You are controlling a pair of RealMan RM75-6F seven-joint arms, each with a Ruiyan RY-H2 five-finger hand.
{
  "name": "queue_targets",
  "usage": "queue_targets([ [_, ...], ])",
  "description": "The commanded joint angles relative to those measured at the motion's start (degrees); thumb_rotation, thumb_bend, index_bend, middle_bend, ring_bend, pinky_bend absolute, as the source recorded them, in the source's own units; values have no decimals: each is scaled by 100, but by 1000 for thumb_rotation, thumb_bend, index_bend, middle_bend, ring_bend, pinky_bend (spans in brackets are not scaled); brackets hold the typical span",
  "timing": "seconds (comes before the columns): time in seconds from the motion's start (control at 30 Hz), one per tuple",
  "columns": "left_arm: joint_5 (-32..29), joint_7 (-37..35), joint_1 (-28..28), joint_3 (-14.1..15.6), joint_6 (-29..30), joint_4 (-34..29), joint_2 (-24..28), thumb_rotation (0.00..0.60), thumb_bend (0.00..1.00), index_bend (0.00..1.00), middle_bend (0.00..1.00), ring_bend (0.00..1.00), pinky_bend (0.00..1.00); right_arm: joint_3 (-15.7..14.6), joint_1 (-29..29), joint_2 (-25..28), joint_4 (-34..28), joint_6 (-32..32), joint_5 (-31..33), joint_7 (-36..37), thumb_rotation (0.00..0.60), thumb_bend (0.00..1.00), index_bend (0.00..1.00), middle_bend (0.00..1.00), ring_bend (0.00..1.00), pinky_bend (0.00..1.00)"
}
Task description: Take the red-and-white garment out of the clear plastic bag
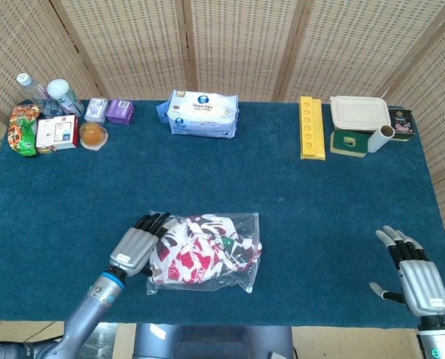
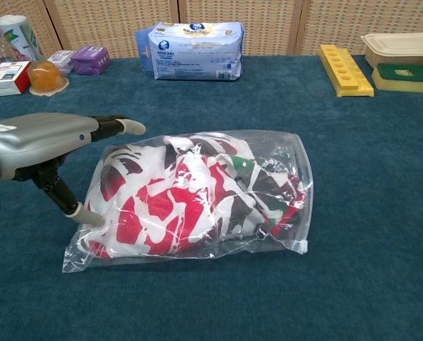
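Chest view: left robot hand point(image 2: 37, 145) spread, touching clear plastic bag point(image 2: 296, 160); labels unreadable; right robot hand point(image 1: 416, 277) out of view.

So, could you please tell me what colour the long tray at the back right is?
The long tray is yellow, clearest in the head view.

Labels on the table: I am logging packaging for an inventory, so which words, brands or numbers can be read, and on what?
None can be read with certainty.
Blue-and-white soft pack: round logo and lines of print, too blurred.
Red-and-white box: print too small.
Purple box: illegible.
Green snack pouch: graphics only, text unreadable.
Clear plastic bag and red-and-white garment: pattern, no legible text.
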Motion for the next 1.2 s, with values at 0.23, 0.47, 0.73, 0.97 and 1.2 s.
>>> queue_targets([
  [0.23,-715,103,-1176,-758,-818,1580,-371,600,29,0,0,0,69,9,-96,34,-78,67,159,-67,600,189,119,88,115,117],
  [0.47,-1070,-69,-1955,-1124,-1276,2430,-546,599,28,0,0,0,70,35,-111,6,-242,90,203,-297,600,189,119,88,115,117],
  [0.73,-946,-829,-2055,-1201,-1767,1724,480,599,42,0,0,0,70,50,-148,83,-361,182,168,-373,600,189,119,88,115,117],
  [0.97,719,-2782,-1532,-1063,-2259,1024,1485,600,43,0,0,0,70,73,-139,107,-357,207,123,-317,600,189,126,87,115,114],
  [1.2,2524,-4279,-1764,-696,-2780,1060,1888,600,23,0,0,0,69,56,-133,91,-366,216,47,-319,600,189,126,88,115,114],
])
